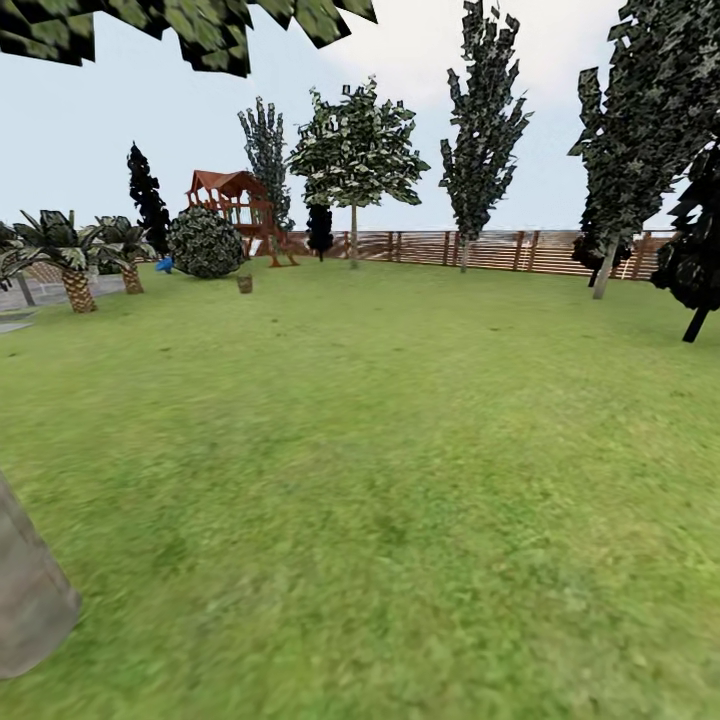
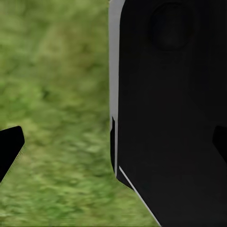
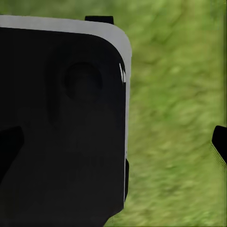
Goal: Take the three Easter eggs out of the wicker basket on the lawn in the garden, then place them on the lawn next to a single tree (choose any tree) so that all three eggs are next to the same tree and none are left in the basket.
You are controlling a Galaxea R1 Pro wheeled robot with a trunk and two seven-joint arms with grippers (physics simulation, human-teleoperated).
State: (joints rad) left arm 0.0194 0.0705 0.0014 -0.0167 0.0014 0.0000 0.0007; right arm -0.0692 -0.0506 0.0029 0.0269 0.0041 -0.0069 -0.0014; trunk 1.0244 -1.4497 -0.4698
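Observation:
The lawn [image 1: 400,450] stretches wide and green ahead of me. Far off at the back left a small brown object [image 1: 245,284] stands on the grass; it looks like the wicker basket, too small to make out its contents. The Easter eggs are out of view. A tree's thick pale trunk [image 1: 30,590] rises close by at the lower left, its leaves [image 1: 200,30] overhead. My left gripper [image 2: 115,144] is open over grass, as is my right gripper [image 3: 115,145]; nothing is held in either.
A brown slat fence [image 1: 480,248] closes the garden at the back. A wooden playset [image 1: 235,205], a round bush [image 1: 205,242] and palms [image 1: 70,255] stand at the back left. Tall trees [image 1: 485,130] line the fence, and a dark tree [image 1: 695,260] is at right.

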